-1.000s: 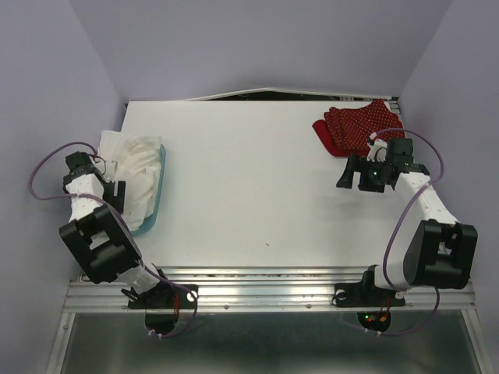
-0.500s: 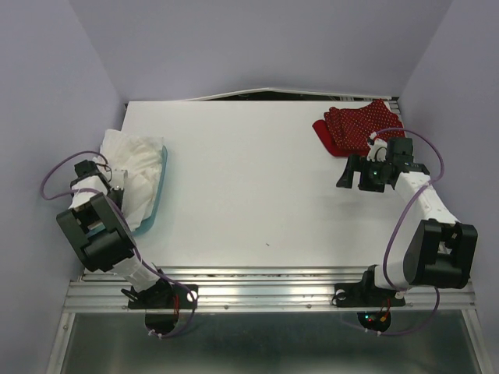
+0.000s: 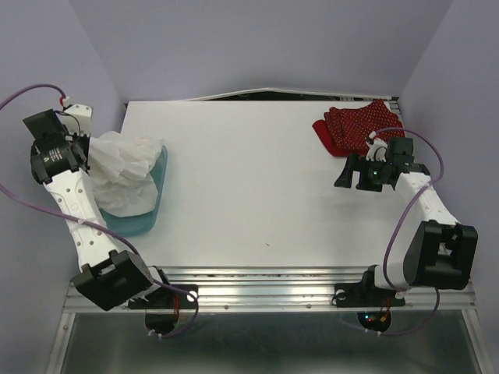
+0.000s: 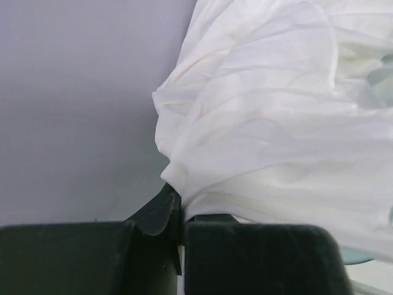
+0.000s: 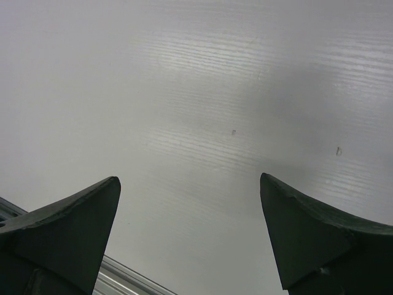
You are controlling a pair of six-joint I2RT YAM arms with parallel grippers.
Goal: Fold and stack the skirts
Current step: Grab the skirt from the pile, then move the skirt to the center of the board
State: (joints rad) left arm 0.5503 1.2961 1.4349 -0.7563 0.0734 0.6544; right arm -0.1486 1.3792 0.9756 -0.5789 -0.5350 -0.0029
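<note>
The white skirt (image 3: 125, 167) hangs bunched and wrinkled above the teal tub (image 3: 153, 209) at the table's left edge. My left gripper (image 3: 83, 149) is raised beside the left wall and shut on the skirt's edge. In the left wrist view the jaws (image 4: 178, 209) pinch a corner of the white skirt (image 4: 270, 123), which drapes away to the right. The red polka-dot skirt (image 3: 359, 127) lies crumpled at the far right corner. My right gripper (image 3: 352, 173) hovers just in front of it, open, with only bare table between its fingers (image 5: 86, 215).
The tub sits at the left edge of the white table (image 3: 257, 179). Purple walls close in on both sides. A metal rail (image 3: 265, 284) runs along the near edge by the arm bases.
My left gripper has shut on the white skirt and risen up and back, lifting the cloth out of the tub. The right arm has stayed still.
</note>
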